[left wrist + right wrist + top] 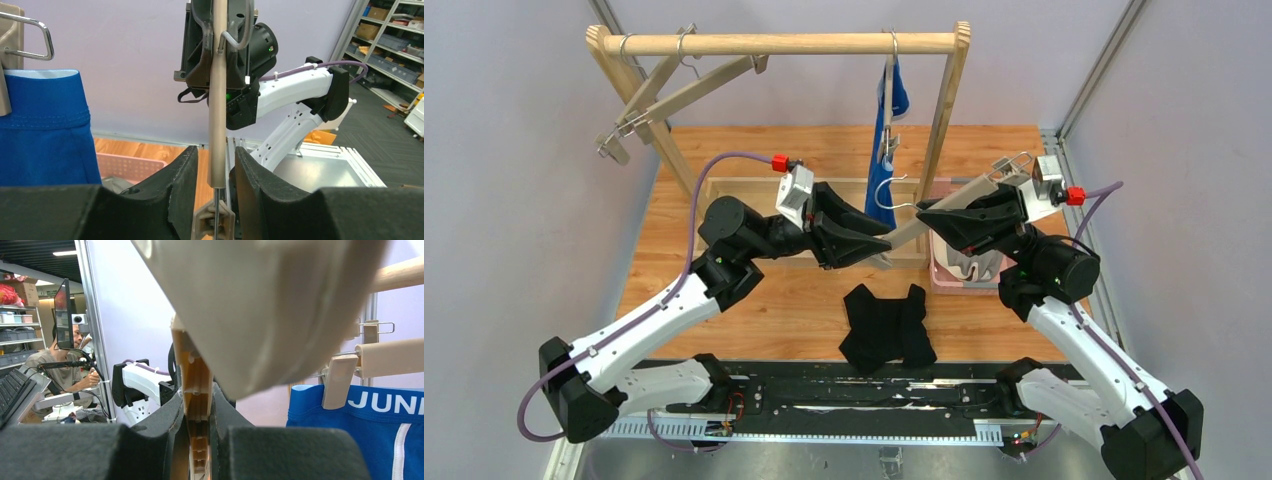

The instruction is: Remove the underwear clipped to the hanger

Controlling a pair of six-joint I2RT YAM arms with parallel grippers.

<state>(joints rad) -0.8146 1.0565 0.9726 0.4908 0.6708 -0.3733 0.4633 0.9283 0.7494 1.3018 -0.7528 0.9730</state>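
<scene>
Where walls rise grey, wooden tabletop (pixel 784 300).

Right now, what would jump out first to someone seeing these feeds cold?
Both arms meet mid-table over one bare wooden hanger: the left gripper is closing on its lower end, the right gripper clamps its upper part. Behind them, blue underwear hangs clipped on the wooden rack, right of centre. Black underwear lies flat on the table near the arm bases.
</scene>
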